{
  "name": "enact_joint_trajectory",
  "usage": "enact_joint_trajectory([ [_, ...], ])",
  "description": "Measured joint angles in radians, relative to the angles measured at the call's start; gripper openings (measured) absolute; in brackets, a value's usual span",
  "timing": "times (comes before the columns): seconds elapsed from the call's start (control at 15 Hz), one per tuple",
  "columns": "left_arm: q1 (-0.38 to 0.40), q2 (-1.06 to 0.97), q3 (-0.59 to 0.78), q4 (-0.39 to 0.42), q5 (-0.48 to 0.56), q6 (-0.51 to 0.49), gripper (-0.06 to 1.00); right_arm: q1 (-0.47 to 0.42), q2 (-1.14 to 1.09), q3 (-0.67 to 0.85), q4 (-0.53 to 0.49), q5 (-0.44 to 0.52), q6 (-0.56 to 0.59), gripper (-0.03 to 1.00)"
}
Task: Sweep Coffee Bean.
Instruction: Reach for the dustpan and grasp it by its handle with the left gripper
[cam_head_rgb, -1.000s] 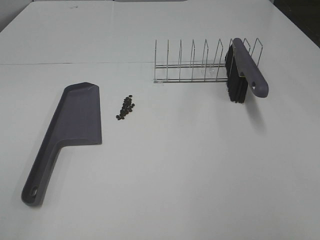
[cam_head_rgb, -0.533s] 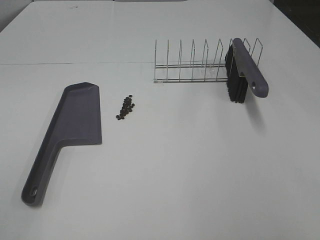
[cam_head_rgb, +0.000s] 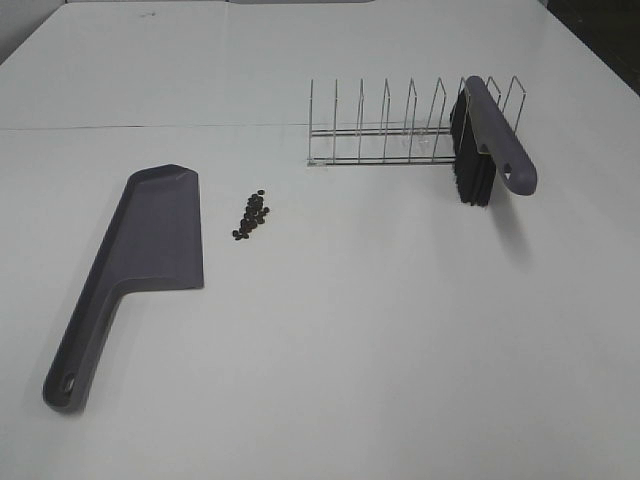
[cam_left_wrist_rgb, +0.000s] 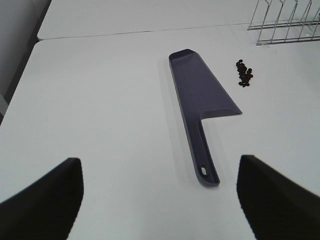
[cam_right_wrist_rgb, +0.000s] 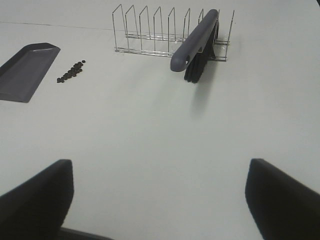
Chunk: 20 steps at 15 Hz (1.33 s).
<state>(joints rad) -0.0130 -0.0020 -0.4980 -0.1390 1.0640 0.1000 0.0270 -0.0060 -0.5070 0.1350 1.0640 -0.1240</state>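
A small cluster of dark coffee beans (cam_head_rgb: 251, 214) lies on the white table just right of the grey dustpan (cam_head_rgb: 140, 255), which lies flat with its handle toward the front left. The beans (cam_left_wrist_rgb: 244, 74) and dustpan (cam_left_wrist_rgb: 200, 100) also show in the left wrist view. A grey brush (cam_head_rgb: 485, 140) with black bristles leans in the wire rack (cam_head_rgb: 385, 130) at the back right. The brush (cam_right_wrist_rgb: 197, 45) and beans (cam_right_wrist_rgb: 71, 72) show in the right wrist view. My left gripper (cam_left_wrist_rgb: 160, 200) and right gripper (cam_right_wrist_rgb: 160, 195) are open, empty, and far from everything. Neither shows in the exterior high view.
The wire rack (cam_right_wrist_rgb: 150, 32) has several upright prongs and stands behind the beans. A seam crosses the table (cam_head_rgb: 330, 330) at the back. A dark edge lies at the far right corner (cam_head_rgb: 600, 30).
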Motion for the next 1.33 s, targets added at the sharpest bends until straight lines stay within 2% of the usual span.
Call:
enact_joint_trajectory([
  [1.33, 0.000, 0.000, 0.000, 0.000, 0.000, 0.000, 0.76, 0.000, 0.000, 0.000, 0.000, 0.000, 0.000, 0.79],
])
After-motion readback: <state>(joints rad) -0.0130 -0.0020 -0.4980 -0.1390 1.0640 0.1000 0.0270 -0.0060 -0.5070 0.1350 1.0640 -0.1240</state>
